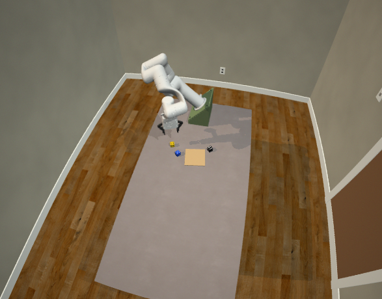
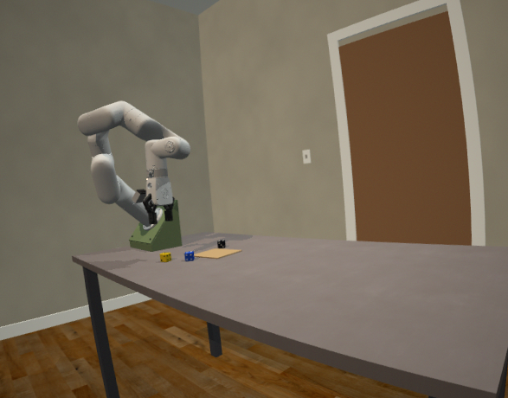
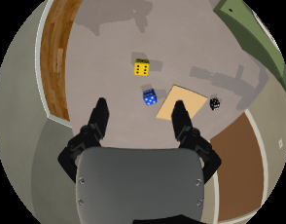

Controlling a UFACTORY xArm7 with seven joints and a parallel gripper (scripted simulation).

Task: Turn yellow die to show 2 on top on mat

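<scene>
The yellow die (image 1: pixel 172 144) (image 2: pixel 165 257) (image 3: pixel 142 67) lies flat on the grey table, off the mat, left of it. The tan square mat (image 1: pixel 194 157) (image 2: pixel 218 253) (image 3: pixel 185 102) lies flat on the table. A blue die (image 1: pixel 177 153) (image 2: pixel 189 255) (image 3: pixel 150 96) sits just left of the mat, and a black die (image 1: pixel 209 149) (image 2: pixel 221 243) (image 3: pixel 214 103) sits at its right far corner, both off it. My gripper (image 1: pixel 170 129) (image 2: pixel 159 213) (image 3: pixel 140 106) is open and empty, pointing down, well above the table and behind the yellow die.
The arm's green wedge base (image 1: pixel 201 112) (image 2: pixel 159 235) stands on the table behind the dice. The table's left edge (image 2: pixel 114 272) runs close to the yellow die. A wooden floor surrounds the table.
</scene>
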